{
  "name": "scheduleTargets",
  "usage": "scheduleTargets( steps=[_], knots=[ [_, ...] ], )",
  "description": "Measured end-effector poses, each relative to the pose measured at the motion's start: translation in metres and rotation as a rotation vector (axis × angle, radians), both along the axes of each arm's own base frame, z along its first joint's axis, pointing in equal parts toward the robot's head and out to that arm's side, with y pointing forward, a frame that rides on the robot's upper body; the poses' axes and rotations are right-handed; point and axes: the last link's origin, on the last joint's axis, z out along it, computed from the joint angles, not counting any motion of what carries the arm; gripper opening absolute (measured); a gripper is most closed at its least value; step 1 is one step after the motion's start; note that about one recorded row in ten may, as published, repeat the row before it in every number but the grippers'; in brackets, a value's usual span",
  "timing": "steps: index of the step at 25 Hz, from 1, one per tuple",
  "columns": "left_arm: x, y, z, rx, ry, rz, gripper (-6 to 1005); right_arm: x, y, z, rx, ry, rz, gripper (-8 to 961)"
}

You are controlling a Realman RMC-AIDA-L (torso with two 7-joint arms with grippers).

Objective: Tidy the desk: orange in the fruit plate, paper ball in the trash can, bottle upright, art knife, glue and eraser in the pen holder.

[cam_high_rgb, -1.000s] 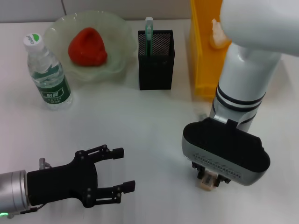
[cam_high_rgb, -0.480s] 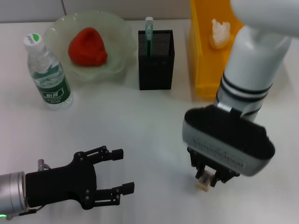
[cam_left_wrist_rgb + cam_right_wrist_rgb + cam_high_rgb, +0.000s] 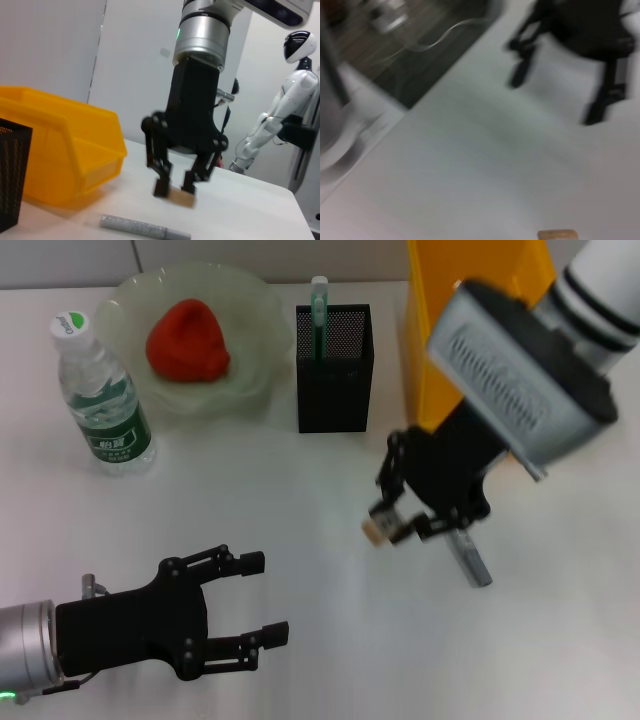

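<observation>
The right hand (image 3: 398,523) pinches the eraser (image 3: 378,531) between its fingertips.

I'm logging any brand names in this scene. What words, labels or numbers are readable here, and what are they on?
None can be read.
Bottle: its green label carries white print, too small and blurred to read.
Bottle cap: a green mark, not legible.
The pen holder, yellow bin, plate, the eraser held by the right gripper, and the knife on the desk show no text.
</observation>
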Motion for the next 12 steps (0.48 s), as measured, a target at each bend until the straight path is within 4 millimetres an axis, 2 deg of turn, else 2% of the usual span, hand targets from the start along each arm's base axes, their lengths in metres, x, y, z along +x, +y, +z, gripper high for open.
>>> scheduleTargets(
  steps=[4,12],
  knots=[
    [0.0,0.002,0.0,0.013,-0.004,0.007,843,0.012,0.013,0.013,0.104,0.16,-0.135,253],
    [-0.001,0.006,0.006,0.047,-0.011,0.024,843,0.037,0.022,0.029,0.253,0.489,-0.431,252]
  ],
)
